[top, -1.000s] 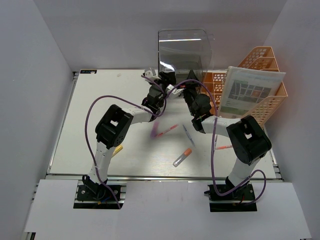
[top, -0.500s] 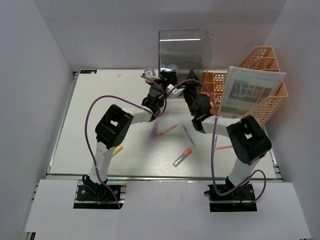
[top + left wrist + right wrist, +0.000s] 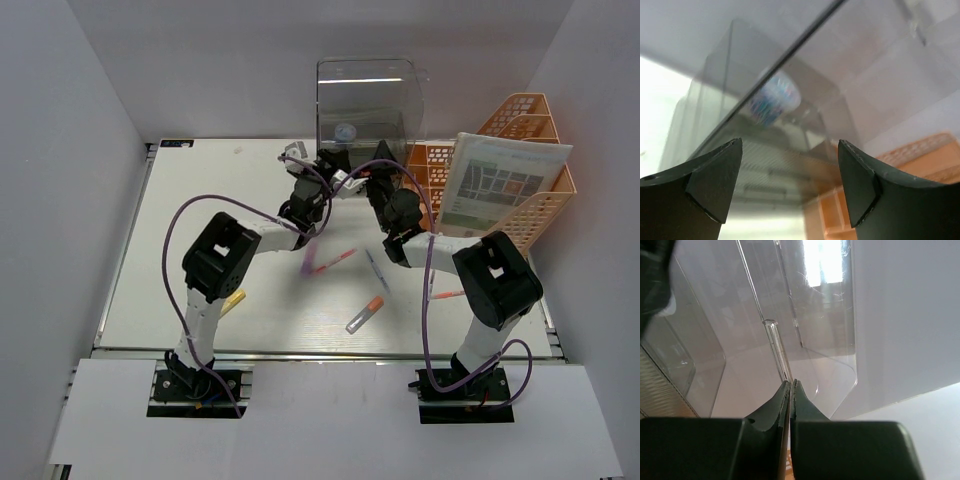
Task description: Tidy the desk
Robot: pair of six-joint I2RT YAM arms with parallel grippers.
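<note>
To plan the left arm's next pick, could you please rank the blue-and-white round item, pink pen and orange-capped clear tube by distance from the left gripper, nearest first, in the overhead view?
1. Blue-and-white round item, inside the clear box beside the left gripper.
2. Pink pen, centre of the desk.
3. Orange-capped clear tube, toward the front edge.

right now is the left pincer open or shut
Open: the left pincer shows its two fingers wide apart with nothing between them, only the clear box beyond.
</note>
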